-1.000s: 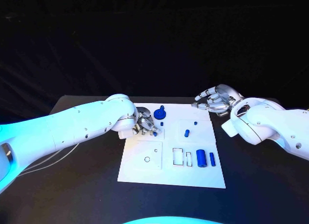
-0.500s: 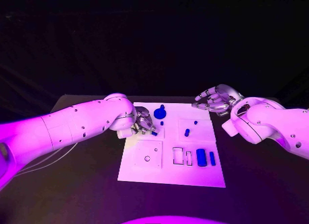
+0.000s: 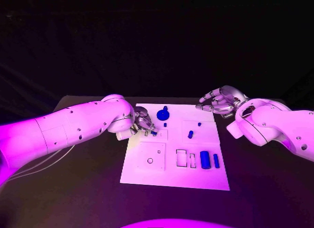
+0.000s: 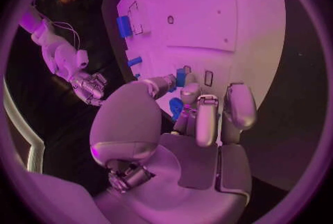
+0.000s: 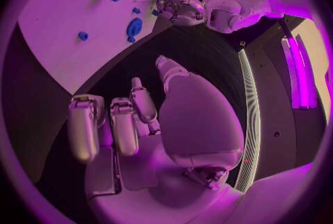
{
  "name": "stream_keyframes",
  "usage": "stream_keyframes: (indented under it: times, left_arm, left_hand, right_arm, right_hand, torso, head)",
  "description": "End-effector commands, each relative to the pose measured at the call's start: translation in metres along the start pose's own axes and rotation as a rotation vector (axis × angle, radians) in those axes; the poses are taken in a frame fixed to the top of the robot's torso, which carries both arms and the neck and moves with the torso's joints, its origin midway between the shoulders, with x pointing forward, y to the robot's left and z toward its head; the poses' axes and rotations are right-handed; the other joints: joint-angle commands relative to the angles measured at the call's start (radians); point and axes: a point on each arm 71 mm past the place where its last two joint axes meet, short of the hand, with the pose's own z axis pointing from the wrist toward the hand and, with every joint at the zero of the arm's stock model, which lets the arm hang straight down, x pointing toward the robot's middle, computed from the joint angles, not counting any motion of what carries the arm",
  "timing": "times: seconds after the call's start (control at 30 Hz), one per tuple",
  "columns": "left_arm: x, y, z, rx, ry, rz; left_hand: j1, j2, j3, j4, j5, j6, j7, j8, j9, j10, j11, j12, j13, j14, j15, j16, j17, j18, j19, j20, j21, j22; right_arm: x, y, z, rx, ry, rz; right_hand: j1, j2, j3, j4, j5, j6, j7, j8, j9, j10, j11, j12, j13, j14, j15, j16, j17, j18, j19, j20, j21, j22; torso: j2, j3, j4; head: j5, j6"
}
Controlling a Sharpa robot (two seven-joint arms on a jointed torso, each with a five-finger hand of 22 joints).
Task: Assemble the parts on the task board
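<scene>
The white task board (image 3: 147, 173) lies mid-table. My left hand (image 3: 142, 124) is over its far left part and pinches a small blue part (image 3: 154, 133) between thumb and fingers; the left wrist view shows this part (image 4: 181, 77) low over the board (image 4: 243, 7) beside a small slot. A round blue part (image 3: 162, 114) and a short peg (image 3: 164, 125) sit just beyond it. Another peg (image 3: 189, 135) stands mid-board. A blue cylinder (image 3: 205, 159) and a blue bar (image 3: 216, 161) lie at the right. My right hand (image 3: 218, 102) hovers off the far right corner, fingers apart, holding nothing.
Empty rectangular slots (image 3: 181, 158) sit left of the cylinder, and a round hole (image 3: 149, 161) is in the near left plate. Black table (image 3: 95, 190) surrounds the board. The right wrist view shows my left hand (image 5: 179, 8) past the round part (image 5: 134, 28).
My left hand has drawn slightly back toward the board's far left, taking the small blue part with it. The right hand has stayed in place.
</scene>
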Motion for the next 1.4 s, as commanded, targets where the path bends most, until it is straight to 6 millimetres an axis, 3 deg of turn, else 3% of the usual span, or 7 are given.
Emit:
stream_keyframes:
  times: [0.03,1.4]
  left_arm:
    - [0.0008,-0.0031,-0.0008,0.006,-0.017,0.014]
    - [0.0049,-0.0051,0.0014,-0.015,-0.058,0.119]
  left_hand:
    - [0.005,0.017,0.151,-0.048,0.029,0.011,-0.036,0.085,0.136,0.044,-0.024,0.022,0.023,0.100,-0.012,0.025,0.238,-0.020,0.041,-0.003,0.016,0.025]
    - [-0.019,0.014,0.175,-0.062,0.029,0.026,-0.040,0.094,0.148,0.059,-0.028,0.028,0.030,0.106,-0.015,0.031,0.251,-0.023,0.050,-0.006,0.022,0.038]
  right_arm:
    - [0.0002,-0.0004,-0.0001,-0.001,0.003,-0.002]
    - [0.0013,-0.0018,0.0001,-0.001,0.007,-0.008]
  right_hand:
    - [0.024,0.010,-0.005,0.021,0.016,-0.002,0.000,0.015,0.002,-0.018,-0.003,-0.008,-0.004,0.083,-0.006,-0.019,0.201,-0.007,0.050,-0.003,-0.016,0.196]
    - [0.023,0.009,-0.003,0.024,0.016,-0.004,0.000,0.020,0.002,-0.019,-0.003,-0.008,-0.005,0.083,-0.006,-0.019,0.200,-0.007,0.049,-0.003,-0.019,0.194]
  torso:
    - [0.000,0.0002,-0.0006]
    - [0.000,-0.0006,-0.0017]
  head:
    - [0.002,-0.002]
    - [0.009,-0.018]
